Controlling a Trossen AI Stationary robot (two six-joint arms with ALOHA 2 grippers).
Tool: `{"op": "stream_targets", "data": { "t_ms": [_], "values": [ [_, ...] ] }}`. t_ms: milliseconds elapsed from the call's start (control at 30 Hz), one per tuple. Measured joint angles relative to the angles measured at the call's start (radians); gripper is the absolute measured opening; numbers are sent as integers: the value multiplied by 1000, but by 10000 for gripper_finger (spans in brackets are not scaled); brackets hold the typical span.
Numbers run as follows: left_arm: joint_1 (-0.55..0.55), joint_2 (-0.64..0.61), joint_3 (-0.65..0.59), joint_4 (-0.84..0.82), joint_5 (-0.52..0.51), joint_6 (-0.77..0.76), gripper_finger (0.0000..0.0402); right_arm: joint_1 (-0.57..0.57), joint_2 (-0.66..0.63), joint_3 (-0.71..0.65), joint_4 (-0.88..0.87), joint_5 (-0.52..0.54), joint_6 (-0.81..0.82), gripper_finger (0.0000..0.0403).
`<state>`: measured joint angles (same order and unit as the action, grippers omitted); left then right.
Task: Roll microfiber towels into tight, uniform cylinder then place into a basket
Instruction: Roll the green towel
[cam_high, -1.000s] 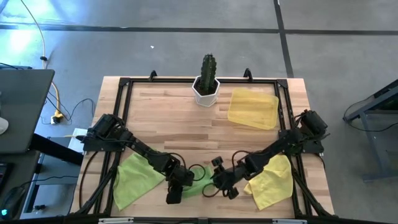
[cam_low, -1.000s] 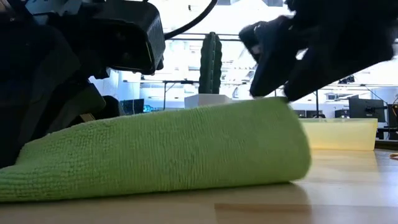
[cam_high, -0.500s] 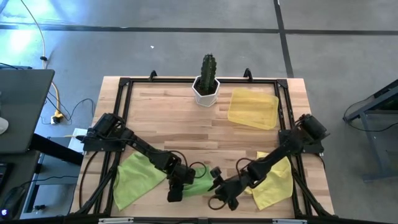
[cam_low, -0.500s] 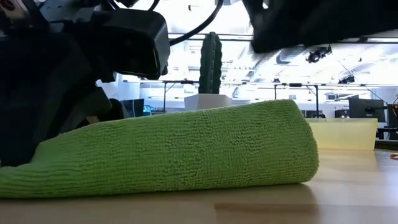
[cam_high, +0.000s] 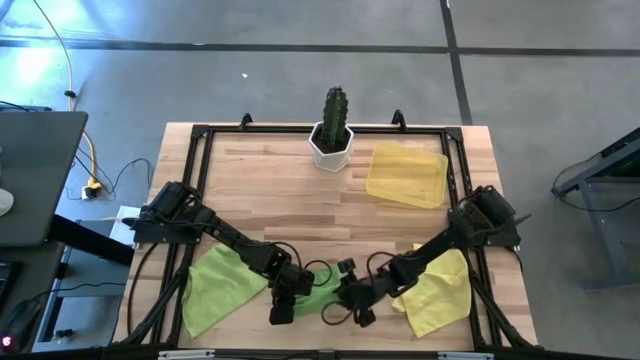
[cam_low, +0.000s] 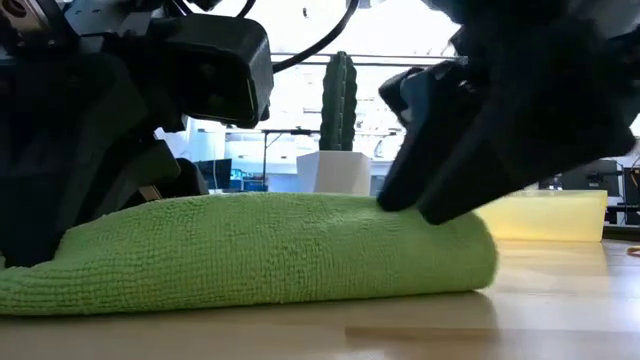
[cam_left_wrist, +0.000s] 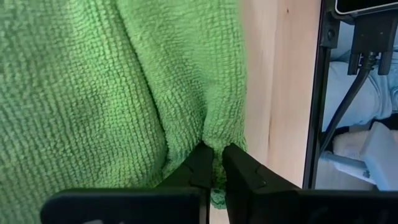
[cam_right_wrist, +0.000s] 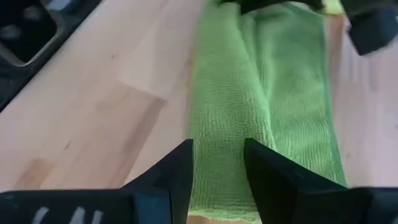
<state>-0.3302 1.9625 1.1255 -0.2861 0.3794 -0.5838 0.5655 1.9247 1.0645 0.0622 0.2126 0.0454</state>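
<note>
A lime-green towel (cam_high: 318, 291), partly rolled, lies near the table's front edge between my two grippers. It fills the low view (cam_low: 270, 250) as a thick roll. My left gripper (cam_high: 280, 303) is shut on the roll's left end (cam_left_wrist: 216, 155). My right gripper (cam_high: 349, 297) is open and comes down on the roll's right end (cam_right_wrist: 217, 163). A second lime-green towel (cam_high: 213, 286) lies flat at the front left. A yellow towel (cam_high: 436, 290) lies at the front right, under my right arm. The pale yellow basket (cam_high: 407, 175) sits at the back right. My left gripper pinches a bunched fold at the roll's end (cam_left_wrist: 214, 142) between its two fingertips. The towel lies on the table. My right gripper's open fingers (cam_right_wrist: 177, 171) stand astride the roll's other end (cam_right_wrist: 219, 134), slanting down from above. In the low view they press on its top (cam_low: 400, 205). The roll rests on the table.
A cactus in a white hexagonal pot (cam_high: 332, 135) stands at the back middle. A black frame (cam_high: 195, 160) runs round the tabletop. Bare wood lies across the table's middle (cam_high: 300, 200).
My right gripper has risen off the roll's right end, gone slightly toward the near edge, then come back down onto it. The roll's right end now sits lower and flatter than half a second ago. My left gripper has kept its hold.
</note>
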Motion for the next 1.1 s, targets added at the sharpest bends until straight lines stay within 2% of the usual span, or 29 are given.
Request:
{"op": "stream_targets", "data": {
  "t_ms": [133,400,600,733,900,1033,1100],
  "values": [
    [0,0,0,1,0,0,13,-16,0,0,-28,-43,22,152],
    [0,0,0,6,-3,-17,14,-29,27,0,-43,-63,119,228],
    [0,0,1,7,-4,-27,14,-30,59,3,-37,-56,140,236],
    [3,0,1,8,3,-79,16,-32,60,6,-63,-52,188,199],
    [4,0,1,19,34,-103,36,-43,60,6,-106,-52,265,107],
    [4,-12,1,12,43,-49,64,-44,61,5,-112,-51,269,31],
    [3,-35,0,8,43,-6,77,-45,61,5,-115,-53,266,11]
  ]
}}
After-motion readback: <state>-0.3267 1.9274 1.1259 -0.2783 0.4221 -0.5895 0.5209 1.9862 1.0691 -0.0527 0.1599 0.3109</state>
